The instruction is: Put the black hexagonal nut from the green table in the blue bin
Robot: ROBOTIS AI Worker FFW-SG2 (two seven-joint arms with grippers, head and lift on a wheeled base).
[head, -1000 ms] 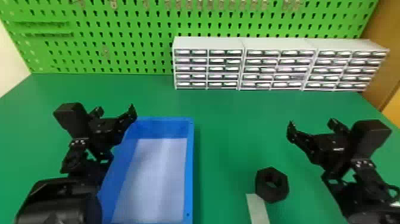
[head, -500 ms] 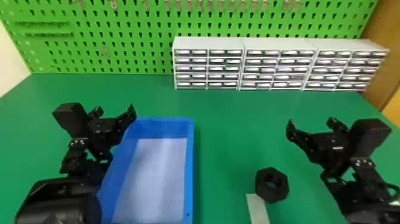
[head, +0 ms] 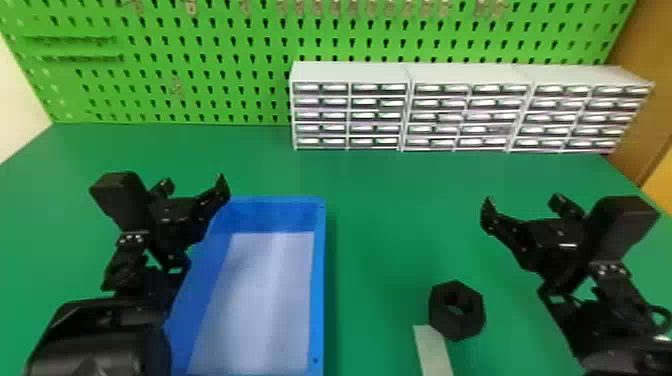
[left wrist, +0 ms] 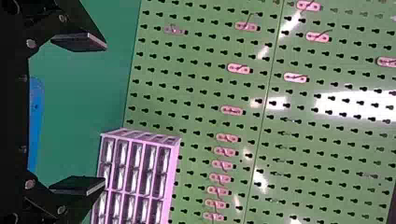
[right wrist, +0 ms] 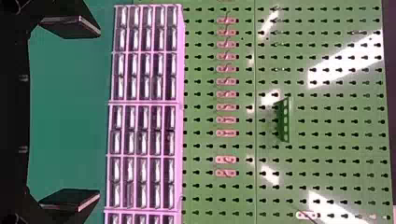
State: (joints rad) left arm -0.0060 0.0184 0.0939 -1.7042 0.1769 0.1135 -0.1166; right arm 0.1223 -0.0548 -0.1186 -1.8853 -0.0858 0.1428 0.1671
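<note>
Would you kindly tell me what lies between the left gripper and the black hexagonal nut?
In the head view, the blue bin lies between the left gripper and the nut, then a stretch of bare green table.

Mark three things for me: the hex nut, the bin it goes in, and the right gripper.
Black hexagonal nut point(head: 459, 326): head view, body below the hole.
Blue bin point(head: 319, 280): head view, right-hand rim.
Right gripper point(right wrist: 99, 113): right wrist view, midway between the fingertips.

The black jointed left arm point(head: 145, 286) has a rounded black shell point(head: 95, 340); the black jointed right arm point(head: 575, 322) has a thin black looped cable point(head: 660, 308).
</note>
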